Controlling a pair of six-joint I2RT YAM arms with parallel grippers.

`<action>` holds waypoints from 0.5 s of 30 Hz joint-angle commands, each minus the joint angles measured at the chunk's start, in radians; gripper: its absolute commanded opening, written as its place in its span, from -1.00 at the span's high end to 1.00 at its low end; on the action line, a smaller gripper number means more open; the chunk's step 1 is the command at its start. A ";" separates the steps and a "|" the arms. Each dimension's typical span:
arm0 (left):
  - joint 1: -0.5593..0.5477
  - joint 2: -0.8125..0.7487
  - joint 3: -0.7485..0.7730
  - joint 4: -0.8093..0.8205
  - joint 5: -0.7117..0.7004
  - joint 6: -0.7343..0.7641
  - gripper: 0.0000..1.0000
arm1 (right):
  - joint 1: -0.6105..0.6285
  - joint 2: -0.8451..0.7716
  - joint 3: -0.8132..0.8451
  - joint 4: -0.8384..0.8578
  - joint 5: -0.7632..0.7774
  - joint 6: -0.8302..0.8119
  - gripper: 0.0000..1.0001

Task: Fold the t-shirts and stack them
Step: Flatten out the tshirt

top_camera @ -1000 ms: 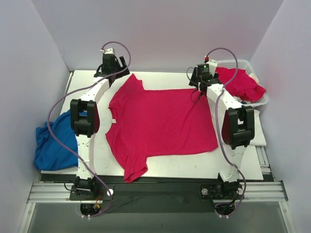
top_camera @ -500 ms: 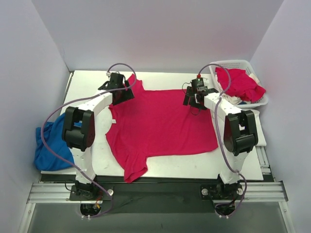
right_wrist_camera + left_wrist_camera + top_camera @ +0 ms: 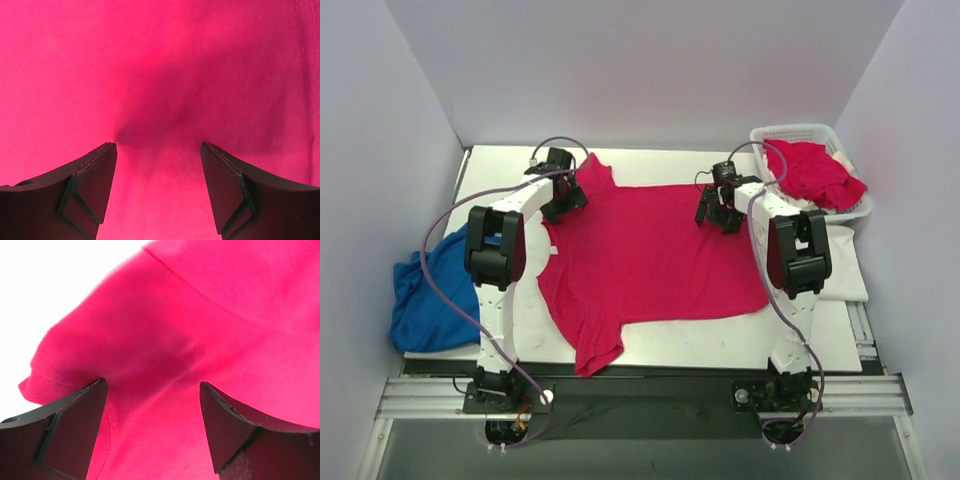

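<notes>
A bright pinkish-red t-shirt [image 3: 650, 255] lies spread flat on the white table, collar to the left and hem to the right. My left gripper [image 3: 567, 197] is down on its far shoulder, jaws open. In the left wrist view the two dark fingers [image 3: 65, 432] stand wide apart, the left gripper [image 3: 152, 390] straddling the red cloth beside the collar seam. My right gripper [image 3: 717, 213] is open on the shirt's far edge near the hem. Seen from the right wrist, the right gripper [image 3: 157, 147] has only wrinkled red cloth between its fingers [image 3: 240, 192].
A white lattice basket [image 3: 798, 132] at the far right holds more red t-shirts [image 3: 815, 172] and some white cloth. A blue cloth [image 3: 425, 295] hangs off the table's left edge. A white sheet [image 3: 847, 268] lies under the right arm. Pale walls enclose the table.
Both grippers have come down from the table's far edge onto the shirt's far side. Their jaws have narrowed a little but stay wide apart. The shirt has not moved.
</notes>
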 commanded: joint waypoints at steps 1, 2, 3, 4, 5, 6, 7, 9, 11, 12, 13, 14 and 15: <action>0.059 0.039 0.030 -0.092 -0.022 -0.066 -0.71 | -0.012 0.048 0.082 -0.089 -0.040 0.030 -0.36; 0.069 0.039 0.031 -0.093 -0.019 -0.071 -0.71 | -0.015 0.062 0.116 -0.098 -0.050 0.034 -0.36; 0.076 0.043 0.040 -0.083 -0.017 -0.074 -0.71 | -0.015 0.079 0.136 -0.106 -0.063 0.037 -0.36; 0.086 0.049 0.053 -0.081 -0.017 -0.074 -0.71 | -0.020 0.108 0.155 -0.121 -0.070 0.042 -0.35; 0.099 0.054 0.068 -0.084 -0.016 -0.075 -0.72 | -0.023 0.125 0.171 -0.127 -0.079 0.046 -0.35; 0.106 0.077 0.089 -0.095 -0.014 -0.074 -0.71 | -0.024 0.140 0.214 -0.135 -0.086 0.050 -0.34; 0.112 0.092 0.141 -0.102 -0.011 -0.071 -0.72 | -0.026 0.170 0.233 -0.152 -0.093 0.054 -0.33; 0.122 0.147 0.215 -0.141 -0.003 -0.062 -0.72 | -0.032 0.201 0.294 -0.170 -0.109 0.057 -0.32; 0.129 0.215 0.342 -0.190 0.003 -0.059 -0.72 | -0.037 0.238 0.337 -0.181 -0.119 0.066 -0.32; 0.132 0.240 0.385 -0.205 0.007 -0.054 -0.72 | -0.038 0.250 0.377 -0.190 -0.125 0.071 -0.32; 0.133 0.263 0.475 -0.214 0.024 -0.052 -0.72 | -0.038 0.273 0.397 -0.192 -0.134 0.076 -0.32; 0.133 0.307 0.513 -0.228 0.032 -0.052 -0.72 | -0.043 0.284 0.414 -0.193 -0.139 0.080 -0.32; 0.139 0.327 0.554 -0.227 0.047 -0.052 -0.72 | -0.044 0.306 0.453 -0.199 -0.142 0.085 -0.32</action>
